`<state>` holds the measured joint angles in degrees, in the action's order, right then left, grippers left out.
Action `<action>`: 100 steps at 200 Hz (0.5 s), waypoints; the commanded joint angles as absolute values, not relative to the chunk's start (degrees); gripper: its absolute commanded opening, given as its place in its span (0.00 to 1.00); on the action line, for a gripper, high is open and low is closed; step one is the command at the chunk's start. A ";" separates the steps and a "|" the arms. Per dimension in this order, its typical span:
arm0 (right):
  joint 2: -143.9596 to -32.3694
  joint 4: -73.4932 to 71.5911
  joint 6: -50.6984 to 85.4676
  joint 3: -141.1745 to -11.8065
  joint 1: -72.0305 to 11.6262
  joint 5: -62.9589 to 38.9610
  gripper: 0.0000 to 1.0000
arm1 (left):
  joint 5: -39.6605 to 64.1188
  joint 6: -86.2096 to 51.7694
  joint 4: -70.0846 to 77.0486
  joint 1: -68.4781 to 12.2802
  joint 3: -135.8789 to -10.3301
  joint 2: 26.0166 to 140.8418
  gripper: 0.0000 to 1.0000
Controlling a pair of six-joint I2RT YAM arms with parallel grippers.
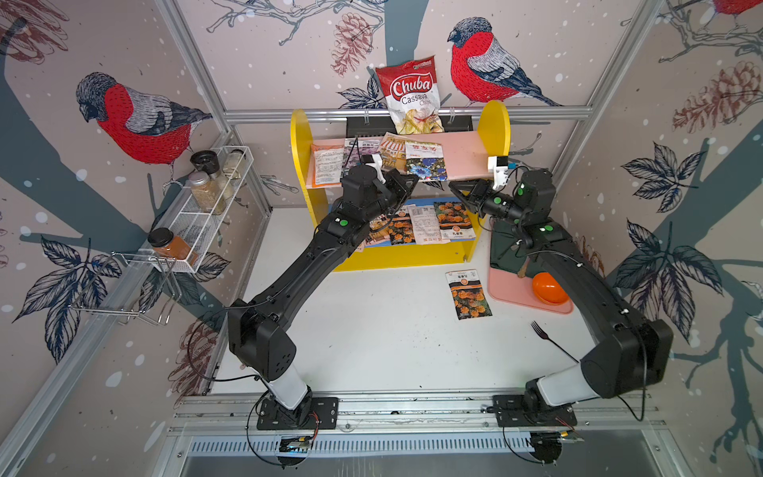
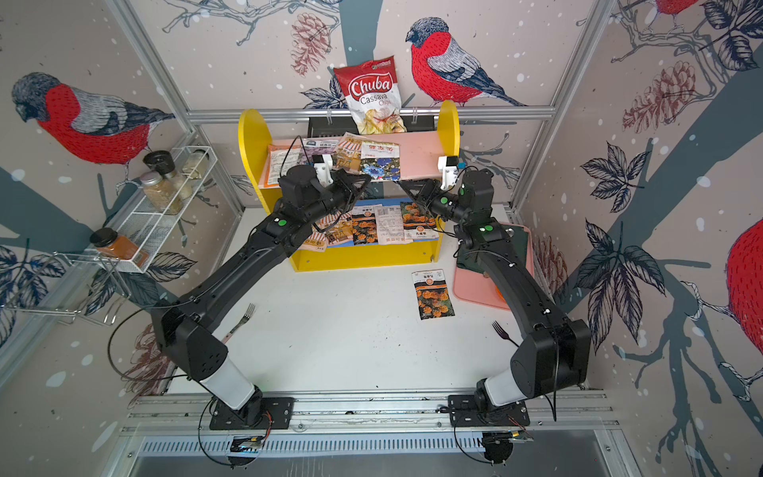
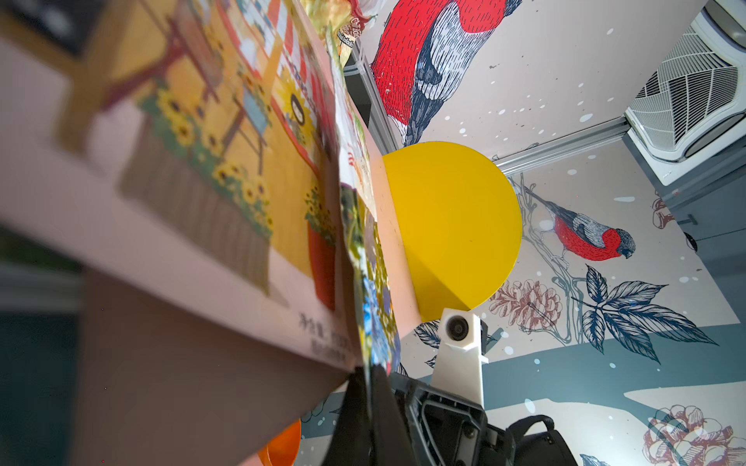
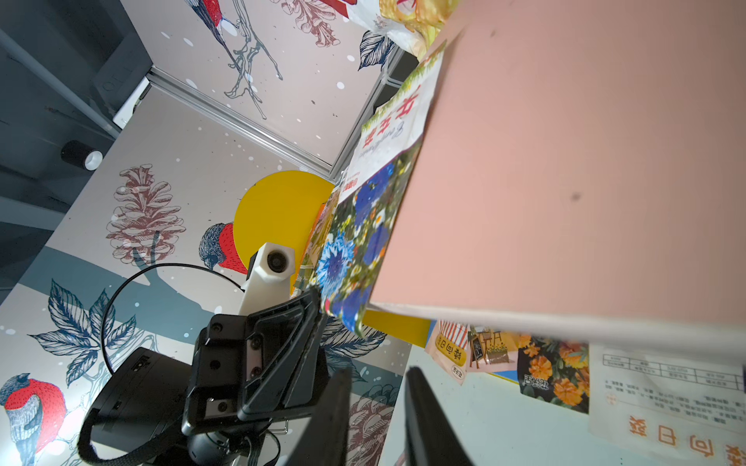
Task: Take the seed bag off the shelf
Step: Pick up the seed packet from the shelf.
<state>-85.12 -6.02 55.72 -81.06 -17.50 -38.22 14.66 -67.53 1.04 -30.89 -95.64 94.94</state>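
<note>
The shelf (image 1: 299, 140) has yellow side panels, a pink upper board (image 1: 462, 155) and a blue lower board. A seed bag (image 1: 425, 163) printed with blue flowers lies on the pink board, its corner hanging over the front edge. My left gripper (image 1: 415, 179) is shut on that corner; in the left wrist view the thin bag (image 3: 375, 306) runs between the closed jaws of the left gripper (image 3: 369, 373). My right gripper (image 1: 452, 184) hangs just right of the bag below the board's edge. In the right wrist view the right gripper (image 4: 377, 373) is open and empty, the seed bag (image 4: 355, 250) above it.
Several other seed packets lie on both boards, and a Chuba chips bag (image 1: 413, 95) stands at the back. A marigold packet (image 1: 468, 294), a black fork (image 1: 549, 338) and a pink tray (image 1: 503, 293) with an orange bowl (image 1: 549, 288) lie on the table. A wire rack (image 1: 206, 214) with spice jars hangs left.
</note>
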 commanded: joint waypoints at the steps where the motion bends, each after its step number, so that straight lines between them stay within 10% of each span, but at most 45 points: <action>1: -84.36 -9.41 57.04 -80.62 -17.42 -38.93 0.34 | 14.75 -67.76 3.41 -30.85 -94.39 93.79 0.00; 100: -87.12 -10.72 57.93 -84.35 -19.31 -40.08 0.39 | 15.47 -67.93 3.93 -31.46 -92.49 93.00 0.00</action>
